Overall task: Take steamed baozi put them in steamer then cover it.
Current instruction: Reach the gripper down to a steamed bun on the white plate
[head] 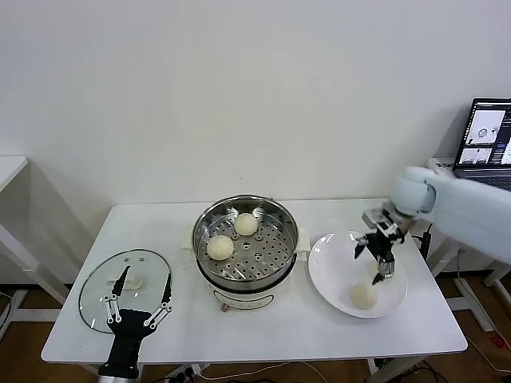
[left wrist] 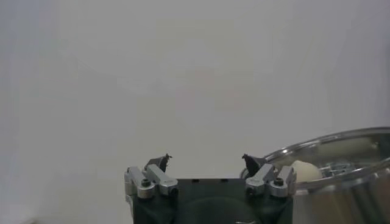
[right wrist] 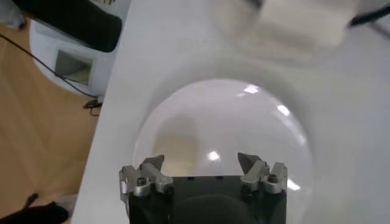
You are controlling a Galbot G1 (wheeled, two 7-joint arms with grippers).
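Note:
The steamer (head: 275, 259) stands mid-table with two baozi on its perforated tray, one at the back (head: 246, 224) and one at the left (head: 220, 247). A third baozi (head: 364, 296) lies on the white plate (head: 331, 263) to the steamer's right. A fourth does not show. My right gripper (head: 374, 263) hangs open and empty just above that plate baozi; the right wrist view shows its jaws (right wrist: 201, 158) spread over the plate (right wrist: 268, 122). The cover (head: 96, 291) lies flat at the table's front left. My left gripper (head: 136, 307) is open above it, and its wrist view (left wrist: 207, 161) shows the steamer rim (left wrist: 341, 143).
A laptop (head: 487, 136) sits on a stand at the far right, behind my right arm. Another white table's corner (head: 8, 167) shows at the far left. The table's front edge (head: 255, 351) runs close below the lid and plate.

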